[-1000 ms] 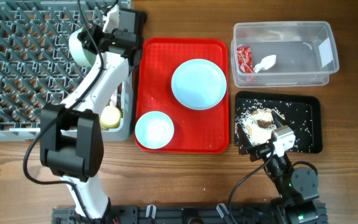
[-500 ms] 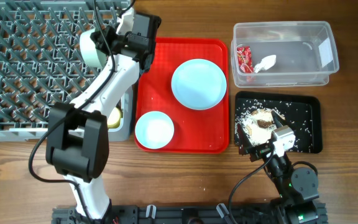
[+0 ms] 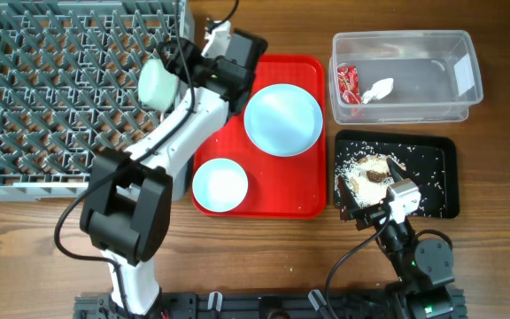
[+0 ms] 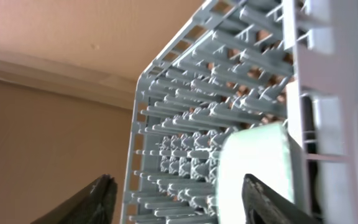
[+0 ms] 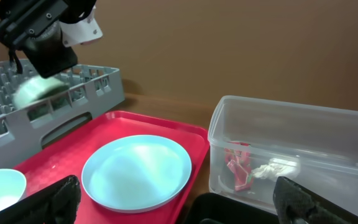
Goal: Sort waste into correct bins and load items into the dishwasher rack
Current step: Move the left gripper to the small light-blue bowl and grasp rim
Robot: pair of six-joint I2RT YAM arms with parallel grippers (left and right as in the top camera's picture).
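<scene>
A pale blue bowl (image 3: 158,81) stands on edge over the right part of the grey dishwasher rack (image 3: 42,89). My left gripper (image 3: 178,73) points at it from the right with its jaws open. In the left wrist view the bowl (image 4: 253,168) sits close to the right finger (image 4: 263,199), with a gap to the left one. The plate (image 3: 283,119) and a second bowl (image 3: 220,184) lie on the red tray (image 3: 308,71). My right gripper (image 5: 176,202) is open and holds nothing, above the black tray (image 3: 436,159) of food scraps (image 3: 370,173).
The clear tub (image 3: 414,97) at the back right holds the red wrapper (image 3: 349,81) and the white napkin (image 3: 379,88). My left arm (image 3: 171,146) crosses the rack's right edge and the tray's left rim.
My left arm has swung to the right, and the bowl moved right with it. Its jaws have gone from shut to open. The right arm has not moved.
</scene>
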